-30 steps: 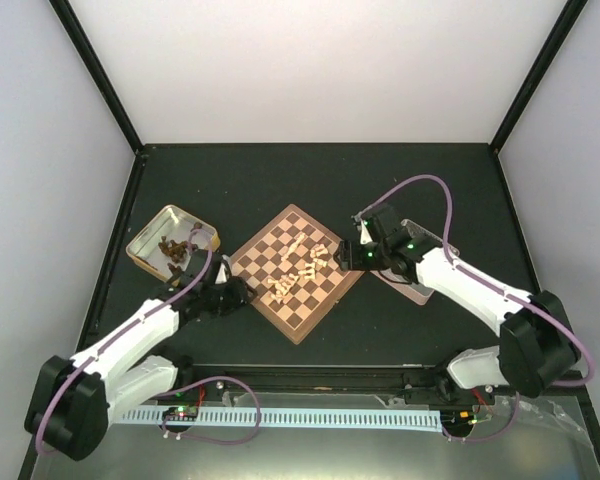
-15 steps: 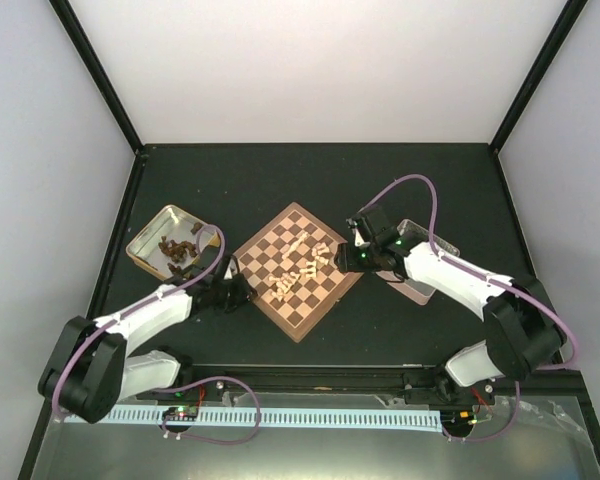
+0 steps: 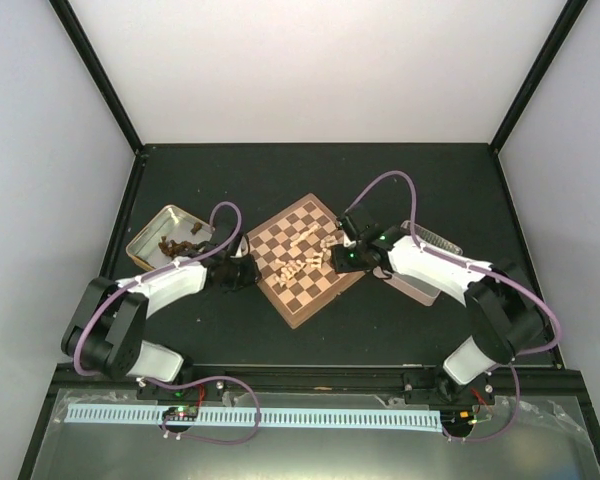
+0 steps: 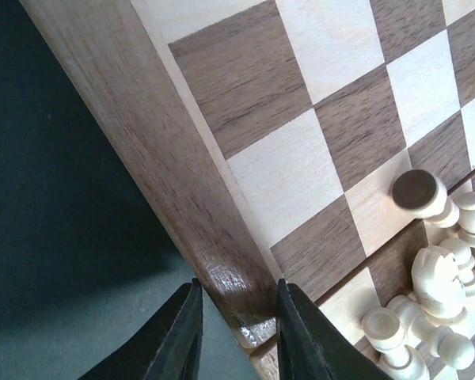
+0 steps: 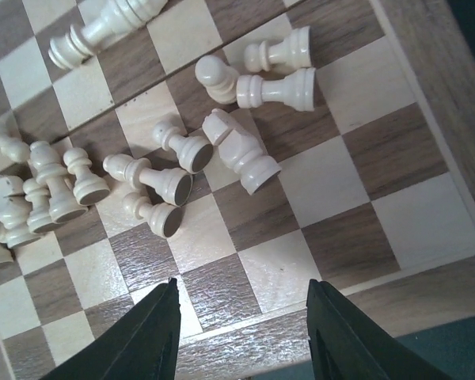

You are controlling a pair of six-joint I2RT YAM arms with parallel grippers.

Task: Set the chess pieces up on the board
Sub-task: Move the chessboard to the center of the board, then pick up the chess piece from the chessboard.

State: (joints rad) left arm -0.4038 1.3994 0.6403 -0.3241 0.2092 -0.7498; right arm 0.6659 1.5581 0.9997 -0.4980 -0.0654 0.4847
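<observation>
Seen from overhead, the square wooden chessboard (image 3: 298, 305), with dark brown and pale tan squares, sits corner-on at the middle of the black table mat (image 3: 380, 180). The small cream wooden chess pieces (image 3: 302, 262) lie heaped across its centre, most on their sides and touching one another.

The left gripper (image 3: 250, 273) meets the chessboard at its 8 o'clock edge. Its jaws are narrow, with one black finger (image 4: 178, 340) either side of the reddish-brown rim, pinching it. The right gripper (image 3: 334, 258) hangs over the 3 o'clock edge with its jaws wide, holding nothing; toppled pieces lie just beyond them.

At 9 o'clock an open rectangular metal tin (image 3: 152, 250) holds dark brown pieces (image 3: 175, 245). At 3 o'clock a second tin (image 3: 417, 291) is mostly hidden under the right arm.
</observation>
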